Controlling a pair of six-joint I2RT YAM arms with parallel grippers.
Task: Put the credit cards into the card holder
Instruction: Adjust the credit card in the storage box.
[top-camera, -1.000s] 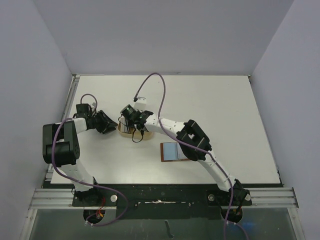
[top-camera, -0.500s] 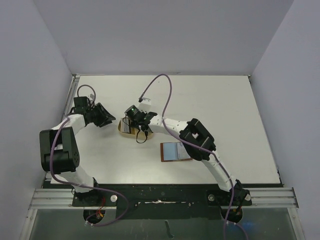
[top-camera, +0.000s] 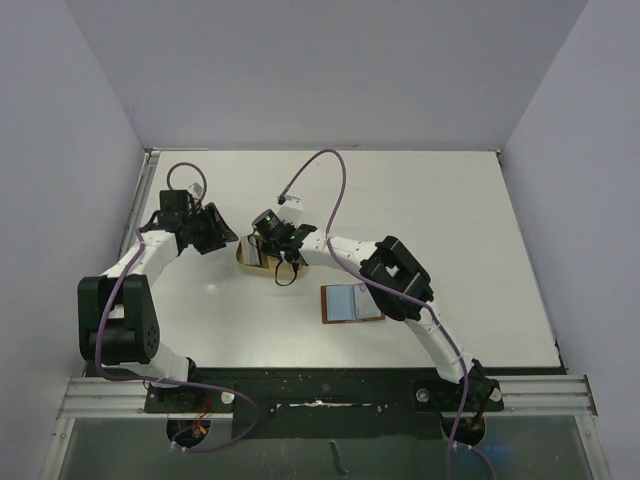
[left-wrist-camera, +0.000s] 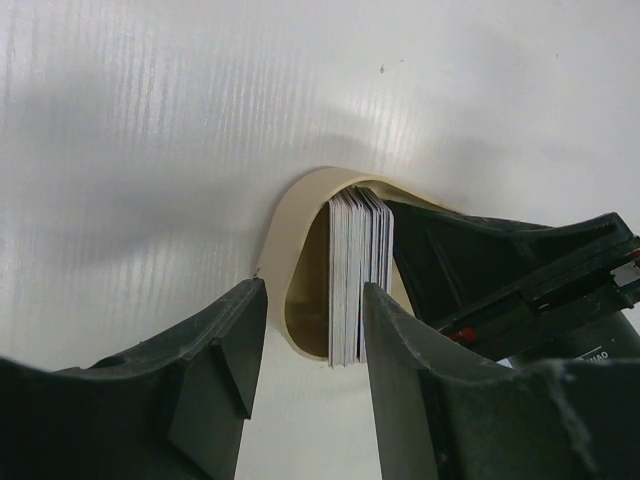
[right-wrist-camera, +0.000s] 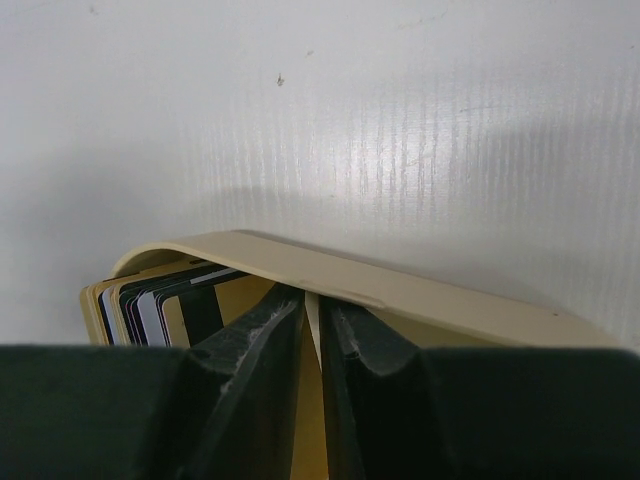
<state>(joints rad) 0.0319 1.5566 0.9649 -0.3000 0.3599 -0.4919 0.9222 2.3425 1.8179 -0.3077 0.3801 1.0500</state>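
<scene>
A stack of credit cards (left-wrist-camera: 358, 270) stands on edge in a tan oblong tray (left-wrist-camera: 290, 230). My left gripper (left-wrist-camera: 315, 290) is open, its fingers just short of the stack's near end and holding nothing. In the right wrist view my right gripper (right-wrist-camera: 312, 292) reaches inside the tray (right-wrist-camera: 400, 290) beside the dark and pale cards (right-wrist-camera: 150, 305). Its jaws are almost together on a thin tan card seen edge-on. The card holder (top-camera: 352, 302), a brown wallet, lies open on the table with a pale blue card (top-camera: 343, 301) on it. From above, the left gripper (top-camera: 222, 235) sits left of the tray (top-camera: 245, 262) and the right gripper (top-camera: 268, 238) over it.
The right arm's black wrist (left-wrist-camera: 520, 290) fills the tray's far side in the left wrist view. A purple cable (top-camera: 330, 190) arcs over the table behind the tray. Grey walls close in the white table (top-camera: 450, 220) on three sides.
My left gripper has drawn back up and away from the tray's left end, and its jaws have widened. The right gripper has stayed over the tray, jaws unchanged.
</scene>
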